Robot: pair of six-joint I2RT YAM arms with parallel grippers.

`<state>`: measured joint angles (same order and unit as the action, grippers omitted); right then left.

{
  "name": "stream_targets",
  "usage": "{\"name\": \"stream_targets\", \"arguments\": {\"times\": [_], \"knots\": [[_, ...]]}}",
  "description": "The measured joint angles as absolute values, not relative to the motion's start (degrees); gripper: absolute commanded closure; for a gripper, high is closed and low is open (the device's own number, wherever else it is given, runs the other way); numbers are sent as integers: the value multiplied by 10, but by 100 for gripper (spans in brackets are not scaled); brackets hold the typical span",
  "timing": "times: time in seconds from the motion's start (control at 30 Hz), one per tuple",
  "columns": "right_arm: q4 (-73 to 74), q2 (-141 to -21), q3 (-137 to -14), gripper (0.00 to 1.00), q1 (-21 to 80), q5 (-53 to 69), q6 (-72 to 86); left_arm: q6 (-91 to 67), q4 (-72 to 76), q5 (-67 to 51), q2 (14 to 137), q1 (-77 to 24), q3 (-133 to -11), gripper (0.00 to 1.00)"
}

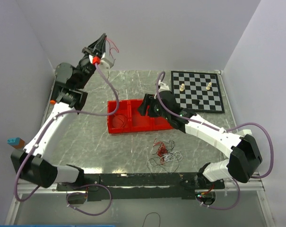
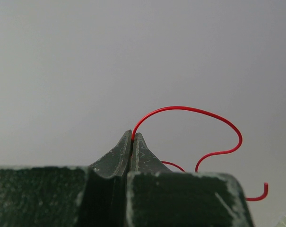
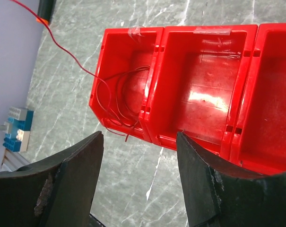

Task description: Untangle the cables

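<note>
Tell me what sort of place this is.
Probably a robot lab test bench: plain white walls box in a marble-patterned table, two arms are bolted at its near edge, and staged props sit on it: red bins, chessboard, tangled cables.

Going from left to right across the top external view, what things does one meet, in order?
Blue block → left gripper pinching a red cable → red bins → chessboard.

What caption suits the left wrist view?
Left gripper shut on a thin red cable looping up and rightward.
</note>
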<state>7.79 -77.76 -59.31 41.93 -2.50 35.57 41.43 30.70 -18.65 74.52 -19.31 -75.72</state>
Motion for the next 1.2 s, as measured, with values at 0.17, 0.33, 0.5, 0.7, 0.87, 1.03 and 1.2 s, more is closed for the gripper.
{"name": "stream_targets", "arguments": {"times": [0.17, 0.33, 0.5, 0.7, 0.87, 1.03, 1.2], "knots": [[67, -778, -590, 32, 415, -16, 358, 425, 329, -170, 803, -193, -832, 99], [66, -778, -590, 33, 414, -8, 362, 434, 356, -165, 809, -193, -858, 99], [66, -778, -590, 34, 414, -6, 362, 439, 367, -159, 809, -193, -860, 99], [64, -778, -587, 34, 414, -6, 364, 441, 367, -151, 777, -193, -793, 99], [65, -778, -587, 35, 414, -6, 364, 441, 324, -153, 731, -193, -721, 99], [69, -778, -587, 35, 414, -7, 364, 441, 283, -159, 680, -193, -670, 99], [72, -777, -587, 36, 414, -7, 364, 441, 256, -153, 658, -193, -635, 99]]}}
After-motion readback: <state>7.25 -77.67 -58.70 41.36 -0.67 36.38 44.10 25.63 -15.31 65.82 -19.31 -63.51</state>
